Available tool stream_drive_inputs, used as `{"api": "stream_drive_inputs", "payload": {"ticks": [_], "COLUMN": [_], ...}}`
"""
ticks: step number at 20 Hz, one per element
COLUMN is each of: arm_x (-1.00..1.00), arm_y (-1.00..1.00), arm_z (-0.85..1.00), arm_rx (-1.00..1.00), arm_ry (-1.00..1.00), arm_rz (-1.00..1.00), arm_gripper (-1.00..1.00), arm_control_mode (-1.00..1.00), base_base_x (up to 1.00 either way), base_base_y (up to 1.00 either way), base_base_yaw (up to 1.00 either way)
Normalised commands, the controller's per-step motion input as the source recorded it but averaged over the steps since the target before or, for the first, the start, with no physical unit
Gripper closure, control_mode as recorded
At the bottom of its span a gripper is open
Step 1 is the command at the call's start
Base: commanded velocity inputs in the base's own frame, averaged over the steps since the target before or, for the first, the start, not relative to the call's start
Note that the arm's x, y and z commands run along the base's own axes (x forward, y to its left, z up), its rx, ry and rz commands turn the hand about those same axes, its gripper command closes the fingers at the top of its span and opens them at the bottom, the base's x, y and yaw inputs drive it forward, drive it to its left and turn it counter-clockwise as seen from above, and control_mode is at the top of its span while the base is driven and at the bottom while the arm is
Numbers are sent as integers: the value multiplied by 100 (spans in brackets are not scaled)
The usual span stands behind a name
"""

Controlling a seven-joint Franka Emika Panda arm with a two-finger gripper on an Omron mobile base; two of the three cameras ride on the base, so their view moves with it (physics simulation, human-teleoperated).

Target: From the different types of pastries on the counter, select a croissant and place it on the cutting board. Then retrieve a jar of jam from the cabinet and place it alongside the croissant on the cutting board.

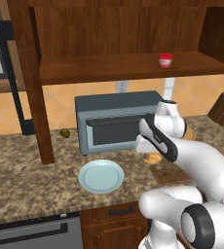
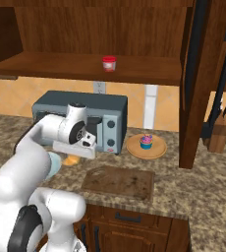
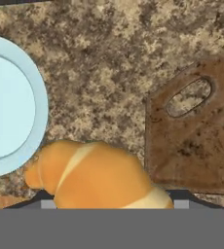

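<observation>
The croissant (image 3: 97,176) sits low in the hand view, right at the claw (image 3: 109,202), whose dark tips flank it on both sides. The pastry covers most of each tip, so whether the claw is clamped on it or merely straddling it cannot be told. In the right base view a sliver of the croissant (image 2: 72,160) shows under the claw (image 2: 75,150), at the speckled bench (image 2: 183,182) in front of the toaster oven (image 2: 80,120).

Close around it: the light-blue plate (image 3: 11,104) lies just to one side, almost touching the pastry, and the cutting board (image 3: 196,131) lies just to the other side — bare, with its handle slot showing the granite through it.

Further off, the pink-frosted cupcake (image 2: 146,141) stands on a tan plate (image 2: 156,150) beside the oven, and a knife block (image 2: 222,130) stands past the cabinet (image 2: 193,83) post. The jar of jam (image 2: 109,63) stands on the cabinet shelf above. From the left base view the arm covers most of the croissant and board.
</observation>
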Motion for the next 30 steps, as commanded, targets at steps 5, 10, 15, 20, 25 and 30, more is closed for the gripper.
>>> {"api": "stream_drive_inputs", "payload": {"ticks": [5, 10, 15, 20, 25, 30], "arm_x": [0, 5, 30, 29, 24, 8], "arm_y": [-100, -84, -5, -5, -19, -17], "arm_z": [0, 0, -50, -51, -24, -34], "arm_rx": [1, 0, 0, 0, 0, 0], "arm_ry": [0, 0, 2, 0, 0, 0], "arm_rz": [-7, -4, 5, 9, 6, 5], "arm_gripper": [100, 100, 100, 100, 100, 100], "arm_control_mode": [-100, -100, -100, -100, -100, -100], "base_base_x": [0, 0, 0, 0, 0, 0], "base_base_y": [0, 0, 0, 0, 0, 0], "base_base_yaw": [0, 0, 0, 0, 0, 0]}}
